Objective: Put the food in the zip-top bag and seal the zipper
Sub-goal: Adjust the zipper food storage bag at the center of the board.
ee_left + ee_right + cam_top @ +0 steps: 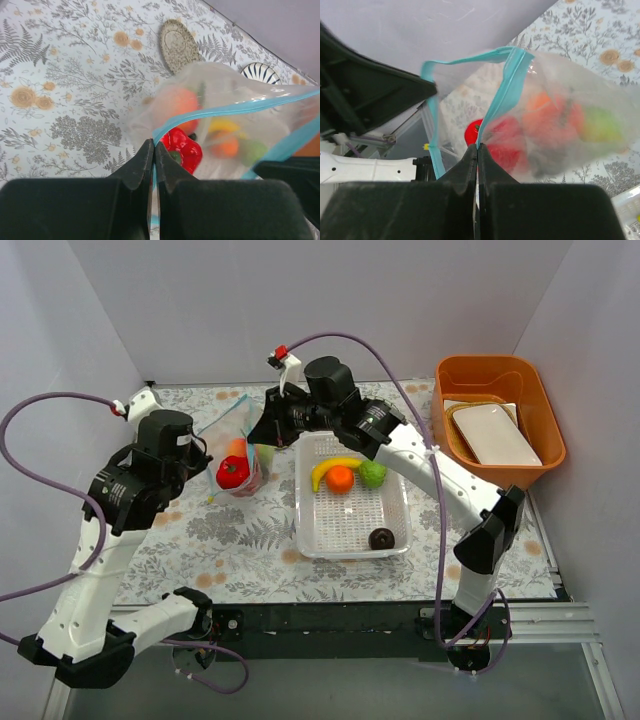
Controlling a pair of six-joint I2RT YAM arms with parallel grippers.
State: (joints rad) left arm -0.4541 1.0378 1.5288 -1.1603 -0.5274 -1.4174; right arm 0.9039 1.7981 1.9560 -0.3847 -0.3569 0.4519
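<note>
The clear zip-top bag (pixel 243 445) is held up over the floral cloth between both arms, mouth open. My left gripper (pixel 154 145) is shut on one lip of the blue-green zipper (pixel 240 107). My right gripper (pixel 477 147) is shut on the opposite lip of the zipper (pixel 502 85). Inside the bag lie a red pepper (pixel 232 472), a peach-orange fruit (pixel 172 102) and a green ball (pixel 602 125). More food lies in the white basket (pixel 304 530): a banana (pixel 333 467), an orange (pixel 340 480), a green ball (pixel 373 474) and a dark brown ball (pixel 381 538).
An orange bin (pixel 540 405) holding a white tray (pixel 495 433) stands at the back right. The white basket sits just right of the bag, under the right arm. Grey walls close in the table at the back and sides.
</note>
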